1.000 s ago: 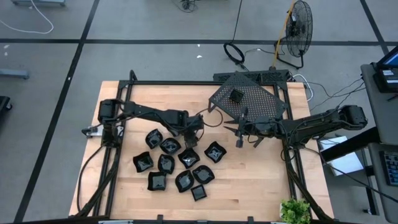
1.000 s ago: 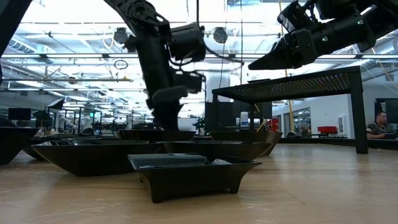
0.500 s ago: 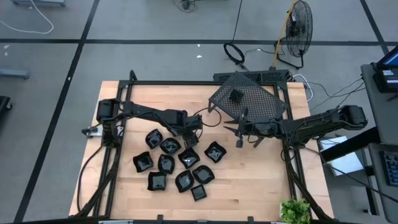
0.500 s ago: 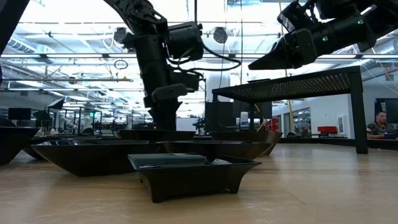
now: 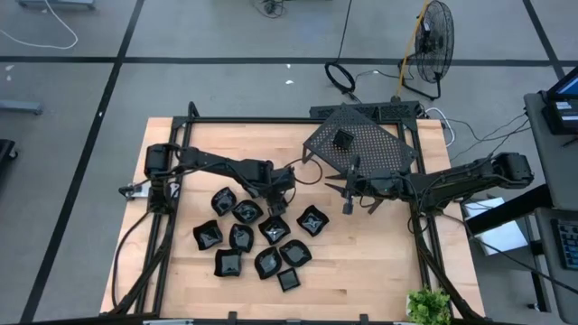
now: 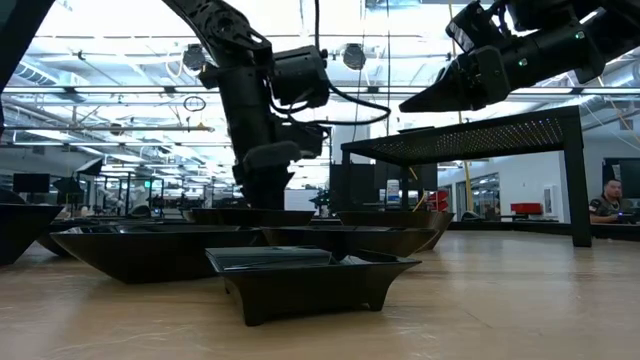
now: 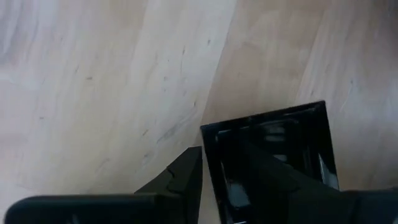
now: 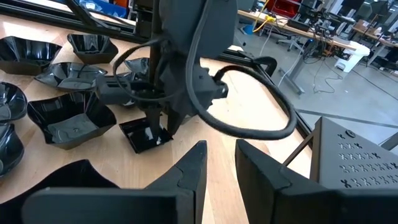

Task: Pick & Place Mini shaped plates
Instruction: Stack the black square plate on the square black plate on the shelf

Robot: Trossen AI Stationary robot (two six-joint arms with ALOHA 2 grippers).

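Left gripper (image 5: 276, 207) low over worktop (image 5: 361, 262), jaws straddling rim of square plate (image 7: 270, 158). Other plates (image 5: 257, 239) clustered beside. Right gripper (image 5: 347, 200) raised near rack (image 5: 361, 144), jaws narrow, empty.

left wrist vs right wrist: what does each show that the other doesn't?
Only the left wrist view: a close look at the square plate with one finger of the left claw outside its rim and the other over its inside; whether it grips I can't tell.

Only the right wrist view: the right claw holding nothing, the other plates on the table, a corner of the perforated rack, and the room behind.

Both: that same square plate on the wooden table.
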